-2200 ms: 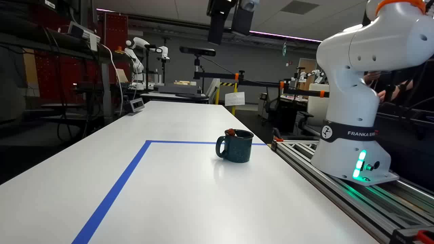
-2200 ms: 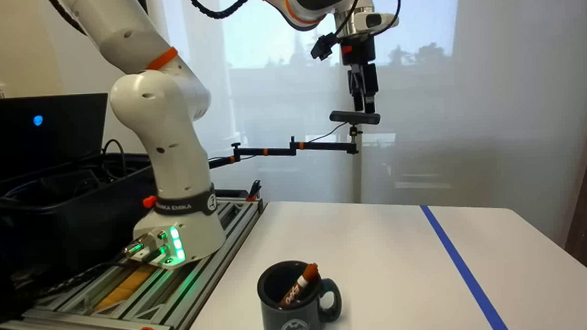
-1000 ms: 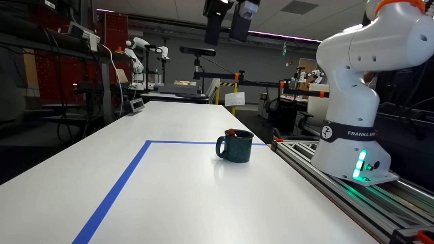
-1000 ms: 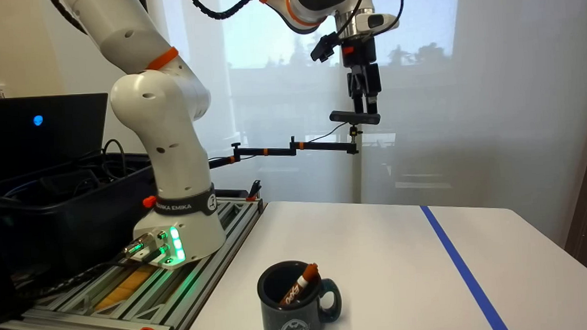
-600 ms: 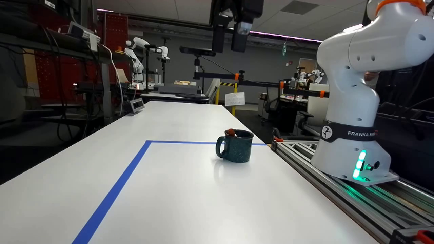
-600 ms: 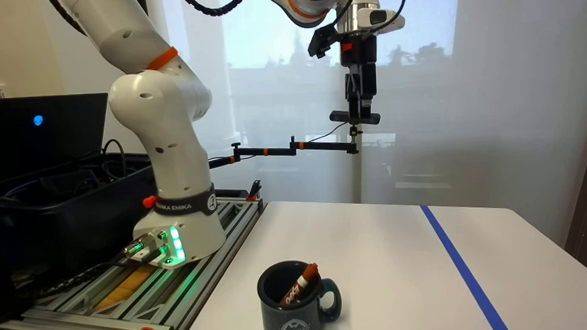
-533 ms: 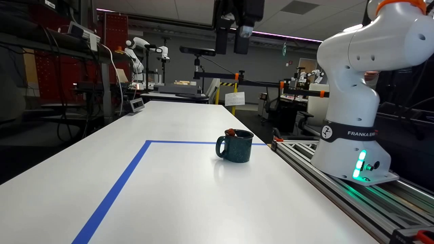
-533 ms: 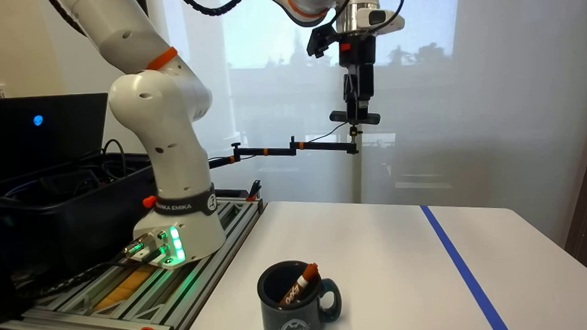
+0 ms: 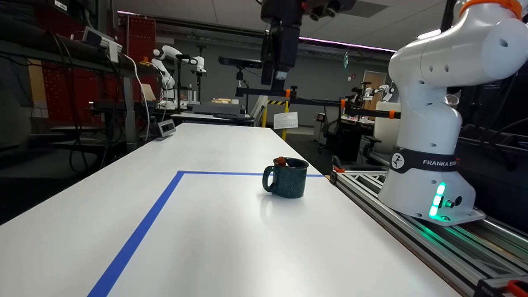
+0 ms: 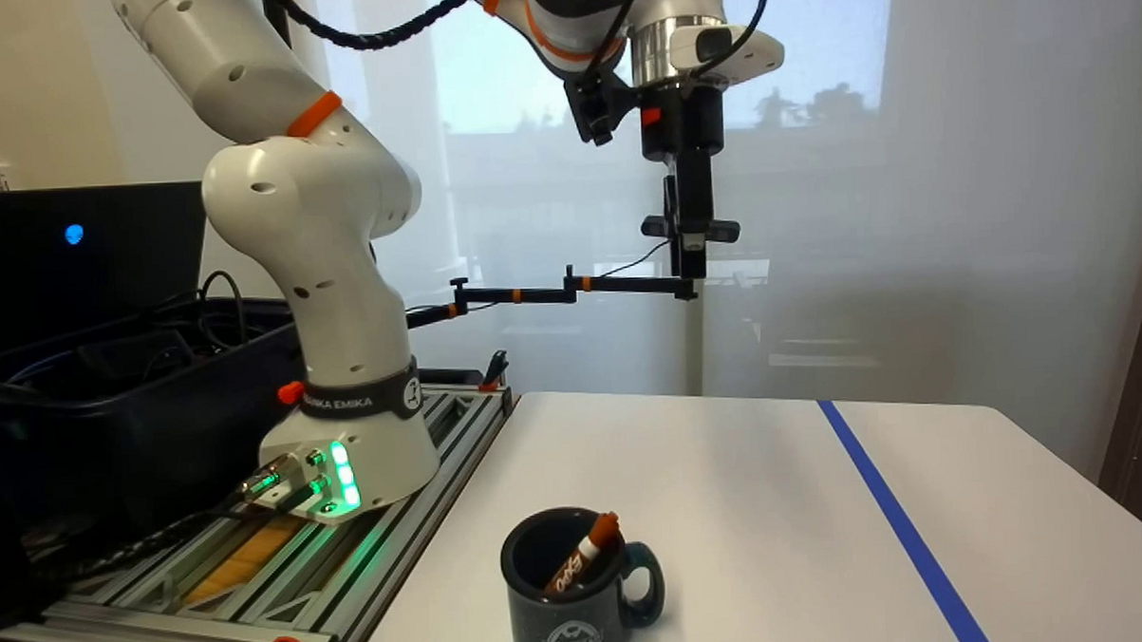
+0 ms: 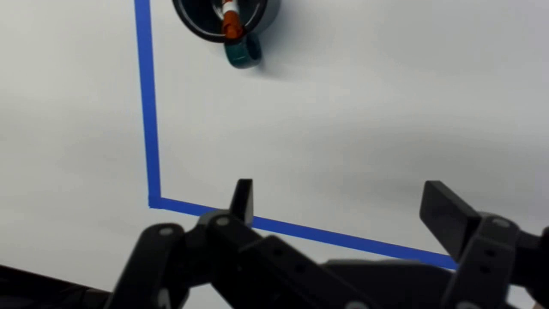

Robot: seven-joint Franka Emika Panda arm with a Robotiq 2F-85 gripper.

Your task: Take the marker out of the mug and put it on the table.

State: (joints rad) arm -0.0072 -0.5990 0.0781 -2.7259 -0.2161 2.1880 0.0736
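Note:
The marker, brown with a white band, leans inside the mug with its capped end resting over the rim on the handle side. The dark green mug stands upright on the white table; it also shows in an exterior view, where only the marker's tip shows. My gripper points down, high above the table. In the wrist view my gripper is wide open with nothing between its fingers. There the marker and the mug's handle show at the top edge, partly cut off.
A blue tape line runs along the table and turns a corner. A black bar with a camera on it stands behind the gripper in an exterior view. A metal rail frame borders the table at the arm's base.
My gripper has come lower and turned about its vertical axis, so its fingers overlap in the exterior views. The mug and the marker have not moved.

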